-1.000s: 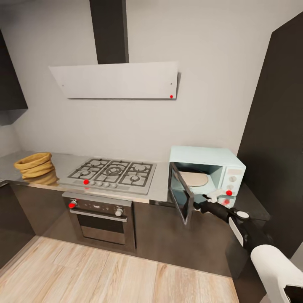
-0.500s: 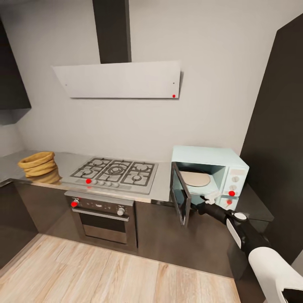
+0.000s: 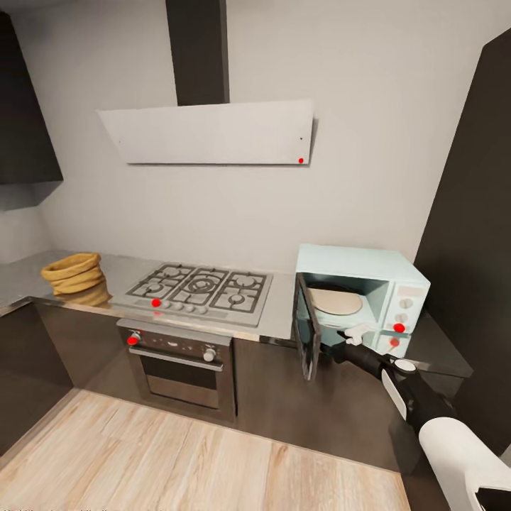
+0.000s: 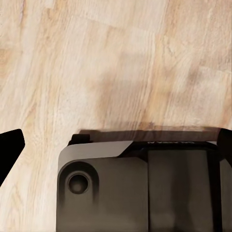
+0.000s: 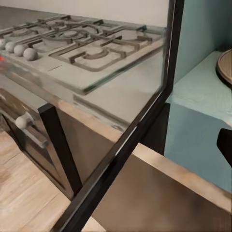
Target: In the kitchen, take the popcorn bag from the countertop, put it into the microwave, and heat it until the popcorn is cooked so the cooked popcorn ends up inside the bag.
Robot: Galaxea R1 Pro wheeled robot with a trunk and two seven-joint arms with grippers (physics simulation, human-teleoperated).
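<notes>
The tan popcorn bag (image 3: 74, 273) sits at the far left of the steel countertop (image 3: 280, 312), with nothing near it. The mint-blue microwave (image 3: 369, 266) stands at the right end, its dark glass door (image 3: 306, 335) swung wide open and a round plate (image 3: 336, 301) inside. My right gripper (image 3: 357, 332) hovers open at the lower front of the microwave's opening, just right of the door, holding nothing. One dark fingertip (image 5: 225, 145) shows beside the door frame (image 5: 121, 154) in the right wrist view. My left gripper (image 4: 116, 140) hangs open over the wooden floor (image 4: 121, 58).
A gas hob (image 3: 202, 287) lies between bag and microwave, with a black built-in oven (image 3: 181, 362) under it and a slanted white hood (image 3: 213, 131) above. A tall dark cabinet (image 3: 468, 213) walls off the right side. My own dark base (image 4: 140, 188) is below the left gripper.
The head camera has shifted, sliding the whole scene rightward. The microwave door has swung further open and now looks nearly edge-on. My right gripper stays at the microwave's front.
</notes>
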